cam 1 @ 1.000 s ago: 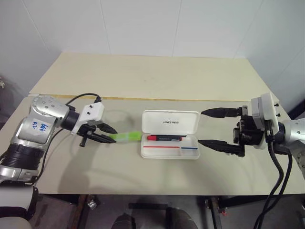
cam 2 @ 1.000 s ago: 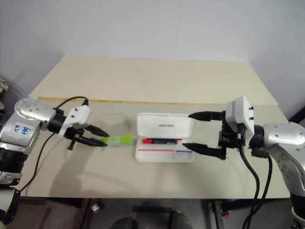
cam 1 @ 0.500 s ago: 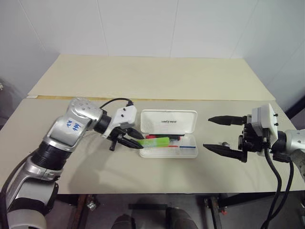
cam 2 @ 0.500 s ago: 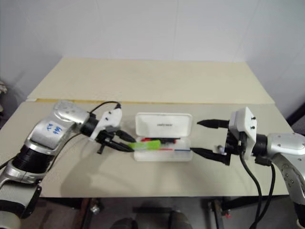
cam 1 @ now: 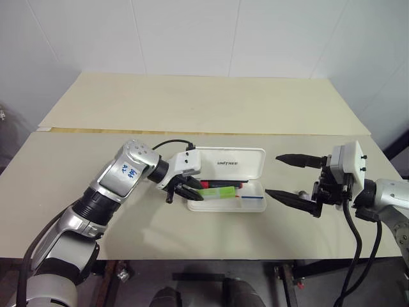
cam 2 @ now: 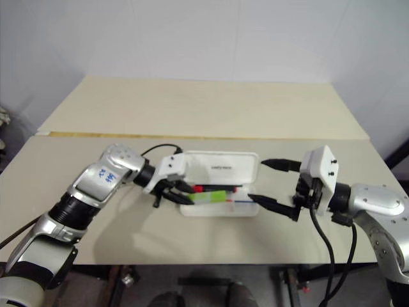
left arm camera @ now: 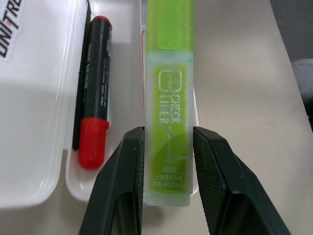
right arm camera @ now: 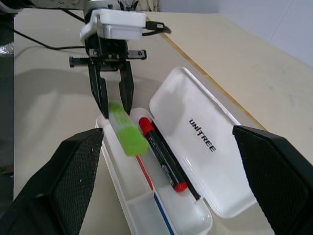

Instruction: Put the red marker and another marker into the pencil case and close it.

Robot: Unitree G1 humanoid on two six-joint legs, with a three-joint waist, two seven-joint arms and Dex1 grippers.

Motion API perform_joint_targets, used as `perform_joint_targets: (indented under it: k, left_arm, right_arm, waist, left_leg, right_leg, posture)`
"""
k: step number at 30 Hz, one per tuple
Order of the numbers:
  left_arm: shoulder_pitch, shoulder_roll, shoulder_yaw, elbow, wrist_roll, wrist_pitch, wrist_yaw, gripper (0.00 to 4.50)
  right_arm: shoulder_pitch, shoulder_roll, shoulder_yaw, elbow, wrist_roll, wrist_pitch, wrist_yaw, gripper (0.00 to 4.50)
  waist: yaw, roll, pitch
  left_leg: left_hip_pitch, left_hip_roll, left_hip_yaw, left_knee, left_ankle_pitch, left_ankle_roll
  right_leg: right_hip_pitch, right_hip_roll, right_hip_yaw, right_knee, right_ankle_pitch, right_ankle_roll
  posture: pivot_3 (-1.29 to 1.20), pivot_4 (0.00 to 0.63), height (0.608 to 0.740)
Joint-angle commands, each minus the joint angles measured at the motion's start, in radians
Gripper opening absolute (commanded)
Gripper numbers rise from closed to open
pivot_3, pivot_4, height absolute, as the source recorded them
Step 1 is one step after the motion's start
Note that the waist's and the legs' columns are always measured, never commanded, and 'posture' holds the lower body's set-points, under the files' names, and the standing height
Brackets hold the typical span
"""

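The white pencil case (cam 1: 229,164) lies open at the table's middle, lid leaning back, tray (cam 1: 255,205) toward me. The red marker (cam 1: 220,184) lies in the tray along the hinge side, also seen at the red marker's cap (left arm camera: 93,147). My left gripper (cam 1: 192,191) is shut on the near end of the light-green marker (left arm camera: 170,98). That marker reaches rightward over the tray's front compartment. I cannot tell whether it touches the tray. My right gripper (cam 1: 273,174) stands open and empty just right of the case, pointing at it.
The case sits on the near tabletop (cam 1: 96,243). A wooden strip (cam 1: 102,130) marks the seam with a second tabletop behind it, which ends at a white wall. A black cable (cam 1: 167,143) loops over my left wrist.
My left gripper has carried the green marker rightward, from the bare table left of the case to above the tray. The right gripper has stayed open beside the case.
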Motion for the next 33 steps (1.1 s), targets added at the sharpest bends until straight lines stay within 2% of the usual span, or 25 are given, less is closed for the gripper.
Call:
perform_joint_targets:
  k: [1,20,30,33]
  left_arm:
    - [-0.024,-0.013,-0.008,-0.015,0.012,0.003,0.003,1.11]
    - [-0.051,-0.058,-0.052,0.025,0.054,0.025,0.009,1.11]
    - [-0.074,-0.105,-0.033,0.040,0.041,0.027,0.024,4.36]
    - [-0.080,-0.113,-0.016,0.028,0.025,0.018,0.022,4.46]
  right_arm:
    - [0.000,0.008,-0.012,-0.045,0.014,-0.003,-0.020,4.50]
    - [0.025,0.035,-0.027,-0.085,0.025,-0.010,-0.068,4.50]
    - [0.017,0.050,-0.016,-0.081,0.018,-0.016,-0.084,4.50]
    - [0.011,0.058,-0.006,-0.076,0.012,-0.015,-0.091,4.50]
  waist:
    - [0.000,0.000,0.000]
    - [0.000,0.000,0.000]
    - [0.000,0.000,0.000]
    - [-0.001,0.000,0.000]
  left_leg:
    - [0.000,0.000,0.000,0.000,0.000,0.000]
    - [0.000,0.000,0.000,0.000,0.000,0.000]
    - [-0.001,0.000,0.000,0.000,0.000,0.000]
    - [-0.001,0.000,-0.001,0.000,0.000,0.000]
  right_leg:
    - [0.000,0.000,0.000,0.000,0.000,0.000]
    - [0.000,0.000,0.000,0.000,0.000,0.000]
    - [0.000,0.000,0.000,-0.001,0.000,0.000]
    - [0.000,0.000,0.000,-0.001,0.000,0.000]
  posture:
    - [0.00,0.150,0.740]
    - [0.00,0.150,0.740]
    - [0.00,0.150,0.740]
    - [0.00,0.150,0.740]
